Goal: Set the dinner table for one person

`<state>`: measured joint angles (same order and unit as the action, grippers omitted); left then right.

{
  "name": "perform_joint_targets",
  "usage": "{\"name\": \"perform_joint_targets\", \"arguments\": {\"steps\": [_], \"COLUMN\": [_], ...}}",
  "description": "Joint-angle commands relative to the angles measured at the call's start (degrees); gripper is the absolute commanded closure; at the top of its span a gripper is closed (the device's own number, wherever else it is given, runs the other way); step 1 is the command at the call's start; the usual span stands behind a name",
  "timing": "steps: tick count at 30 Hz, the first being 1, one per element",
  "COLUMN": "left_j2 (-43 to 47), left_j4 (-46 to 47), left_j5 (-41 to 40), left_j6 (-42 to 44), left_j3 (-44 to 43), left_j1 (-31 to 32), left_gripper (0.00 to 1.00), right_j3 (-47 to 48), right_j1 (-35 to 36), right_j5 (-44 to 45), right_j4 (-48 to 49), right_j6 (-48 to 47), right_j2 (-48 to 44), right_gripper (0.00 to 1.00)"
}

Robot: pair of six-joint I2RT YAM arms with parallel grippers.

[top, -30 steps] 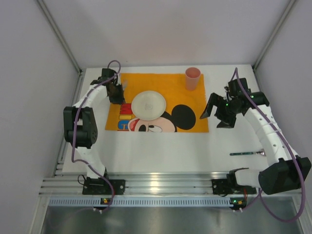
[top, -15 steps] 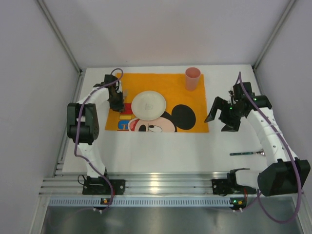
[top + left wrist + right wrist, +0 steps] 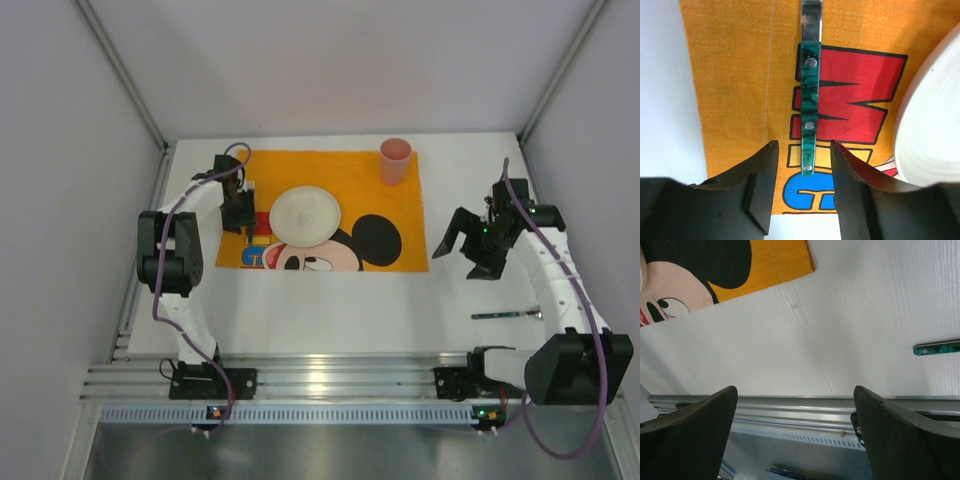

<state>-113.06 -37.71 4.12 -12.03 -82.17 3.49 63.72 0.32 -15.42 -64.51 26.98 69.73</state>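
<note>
Surface (image 3: 330, 310) fills the bay floor, part laid.
An orange mat (image 3: 350, 170) lies at its far middle, with a plate (image 3: 305, 214) and, to its left, a green-handled utensil (image 3: 807, 100). The left pincer (image 3: 802, 150) straddles the handle, parted, not touching it. The right pincer (image 3: 468, 250) hangs wide open over the surface's right side.

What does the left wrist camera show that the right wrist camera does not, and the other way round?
Only left wrist: a green-handled utensil lying on red lettering between the fingers of the open left gripper, and the rim of the white plate. Only right wrist: the silver rail, the mouse's face, and the tip of a second green handle. Both: the orange placemat and the white dinner table.
</note>
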Motion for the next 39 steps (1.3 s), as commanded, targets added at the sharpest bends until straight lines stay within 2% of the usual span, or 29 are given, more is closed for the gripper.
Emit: {"name": "perform_joint_targets", "arguments": {"steps": [1, 6, 9, 12, 16, 21, 24, 30, 39], "left_j2": [0.0, -0.6, 1.9, 5.0, 7.6, 9.5, 10.4, 10.0, 10.3], "left_j4": [0.2, -2.2, -3.3, -3.7, -3.9, -2.6, -1.1, 0.3, 0.1], "left_j5": [-1.9, -6.0, -7.0, -6.9, -5.7, -1.9, 0.5, 3.3, 5.9], "left_j6": [0.2, -1.7, -6.0, -9.1, -10.8, -11.3, -12.0, -11.3, -11.1], "left_j3": [0.3, -2.0, -3.2, -3.0, -2.6, 0.3, 3.5, 6.2, 5.4], "left_j1": [-0.3, -0.3, 0.0, 1.4, 4.9, 10.0, 11.0, 11.0, 10.7], "left_gripper": [0.48, 0.49, 0.50, 0.49, 0.50, 0.51, 0.51, 0.52, 0.52], "right_j3": [-0.4, -0.8, -1.3, -3.8, -7.8, -8.0, -7.5, -7.2, -15.3], "right_j1": [-2.7, -4.6, -8.8, -13.0, -17.8, -25.2, -28.9, -29.6, -29.6], "right_j5": [1.6, 3.5, 8.6, 9.5, 9.2, 14.9, 14.2, 16.6, 20.1], "right_j4": [0.3, -0.1, -1.5, -2.2, -1.6, -3.1, -3.0, -0.8, 5.4], "right_j6": [-0.8, -0.7, -0.4, 0.7, 2.5, 4.4, 4.7, 7.9, 13.7], "right_j2": [-1.4, -1.4, -1.9, -1.8, -1.2, 0.6, 2.4, 5.1, 8.7], "right_gripper": [0.00, 0.00, 0.00, 0.00, 0.00, 0.00, 0.00, 0.00, 0.00]}}
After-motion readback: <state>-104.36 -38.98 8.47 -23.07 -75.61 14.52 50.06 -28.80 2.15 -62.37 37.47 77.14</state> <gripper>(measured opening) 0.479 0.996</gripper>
